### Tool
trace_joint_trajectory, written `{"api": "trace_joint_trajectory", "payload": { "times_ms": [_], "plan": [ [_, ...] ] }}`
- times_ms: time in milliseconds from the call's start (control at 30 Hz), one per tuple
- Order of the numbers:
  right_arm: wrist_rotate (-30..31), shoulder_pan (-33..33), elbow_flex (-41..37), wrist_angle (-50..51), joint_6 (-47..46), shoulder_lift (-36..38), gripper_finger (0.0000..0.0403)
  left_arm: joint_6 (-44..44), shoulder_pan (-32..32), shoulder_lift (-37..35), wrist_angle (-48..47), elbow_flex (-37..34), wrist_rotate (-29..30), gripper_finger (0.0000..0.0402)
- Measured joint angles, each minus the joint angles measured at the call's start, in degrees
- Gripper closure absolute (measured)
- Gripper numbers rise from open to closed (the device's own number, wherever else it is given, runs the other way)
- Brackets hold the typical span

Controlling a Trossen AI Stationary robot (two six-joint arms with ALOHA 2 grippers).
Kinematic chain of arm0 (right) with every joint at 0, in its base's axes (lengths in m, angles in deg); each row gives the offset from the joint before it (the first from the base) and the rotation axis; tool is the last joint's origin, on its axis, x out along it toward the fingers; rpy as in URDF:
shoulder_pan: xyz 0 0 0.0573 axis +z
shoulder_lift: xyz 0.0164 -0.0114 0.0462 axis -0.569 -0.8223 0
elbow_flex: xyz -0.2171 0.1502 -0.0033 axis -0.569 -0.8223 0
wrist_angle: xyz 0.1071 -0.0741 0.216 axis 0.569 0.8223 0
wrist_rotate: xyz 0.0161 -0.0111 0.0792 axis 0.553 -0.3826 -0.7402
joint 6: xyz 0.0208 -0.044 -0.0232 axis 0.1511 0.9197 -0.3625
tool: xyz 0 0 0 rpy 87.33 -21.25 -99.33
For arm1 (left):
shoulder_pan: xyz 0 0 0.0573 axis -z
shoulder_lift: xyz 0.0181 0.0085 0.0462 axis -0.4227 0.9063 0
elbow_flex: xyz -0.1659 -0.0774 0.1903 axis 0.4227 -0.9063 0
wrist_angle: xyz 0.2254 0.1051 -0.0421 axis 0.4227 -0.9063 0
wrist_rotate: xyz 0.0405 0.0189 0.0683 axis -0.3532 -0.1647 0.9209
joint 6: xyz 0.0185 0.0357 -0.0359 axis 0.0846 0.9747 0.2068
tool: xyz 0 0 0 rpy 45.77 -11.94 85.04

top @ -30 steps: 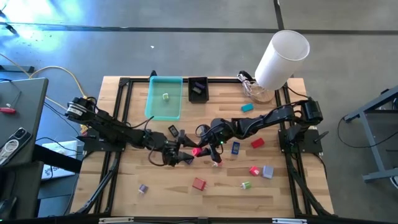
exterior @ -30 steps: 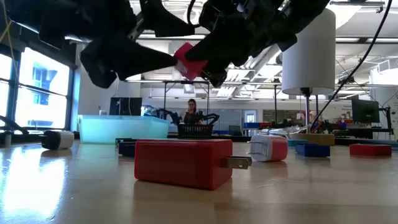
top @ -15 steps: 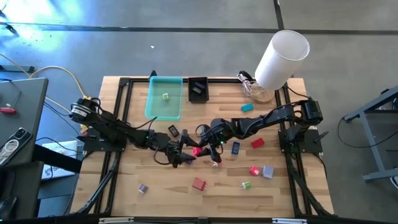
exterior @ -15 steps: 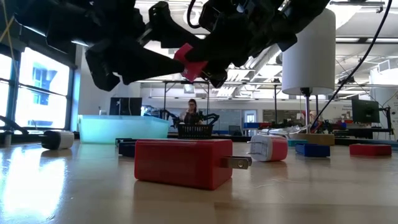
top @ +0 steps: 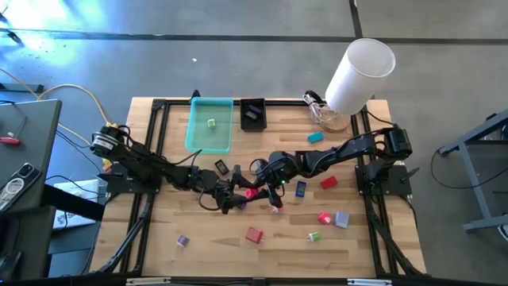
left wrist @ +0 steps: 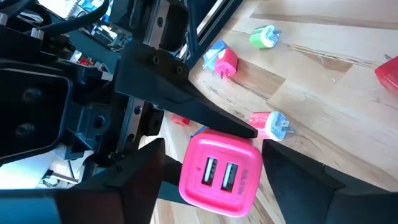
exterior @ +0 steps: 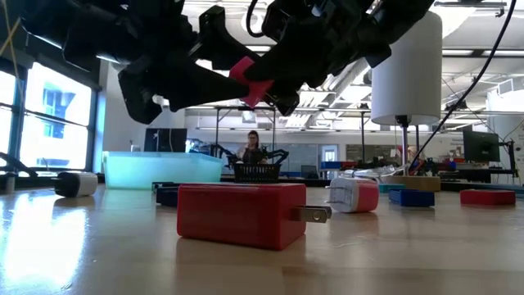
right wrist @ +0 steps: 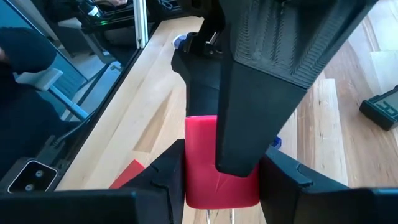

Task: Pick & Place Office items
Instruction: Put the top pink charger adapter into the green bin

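My right gripper holds the pink charger tight, up above the middle of the table. My left gripper has moved in around it and its fingers are closing. The hand-over looks close.

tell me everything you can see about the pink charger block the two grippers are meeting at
The pink charger block is a rounded, glossy plastic cube with two USB slots side by side on one face. It hangs in the air above the middle of the wooden table, resting on nothing. The right gripper clamps it between its fingers, while the left gripper straddles it, one finger looking close against it, the other with a gap.
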Motion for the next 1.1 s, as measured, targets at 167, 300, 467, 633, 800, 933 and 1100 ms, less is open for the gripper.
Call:
{"api": "trace_joint_trajectory", "payload": {
  "times_ms": [167, 300, 467, 633, 800, 933, 1100],
  "plan": [
    [0.0, 0.0, 0.0, 0.2, 0.0, 0.0, 0.0266, -0.1, 0.4, 0.0, -0.2, 0.0, 0.3, 0.0181],
    [-0.1, 0.0, 0.0, 0.2, 0.0, 0.0, 0.0262, -1.6, 0.9, 0.0, -0.4, 0.0, 1.4, 0.0211],
    [-0.4, 0.0, 0.0, 0.4, -0.5, 0.0, 0.0261, -3.8, 1.0, 0.0, -0.9, 0.1, 2.2, 0.024],
    [-0.4, 0.0, 0.0, 0.4, -0.6, 0.0, 0.0251, -4.9, 1.4, 0.0, -1.0, 0.1, 2.3, 0.0241],
    [3.4, 0.2, 0.0, -0.2, -1.9, 0.0, 0.0213, -6.5, 2.2, 0.0, -1.5, 0.0, 4.8, 0.0242],
    [7.9, 0.7, 0.0, -0.2, 0.6, 0.0, 0.0182, -9.1, 3.0, 0.0, -2.2, 0.0, 7.7, 0.0243],
    [9.0, 0.9, 0.0, 0.4, 2.9, 0.3, 0.0166, -12.1, 4.6, 0.0, -2.6, 0.0, 10.9, 0.0243]
  ]
}}
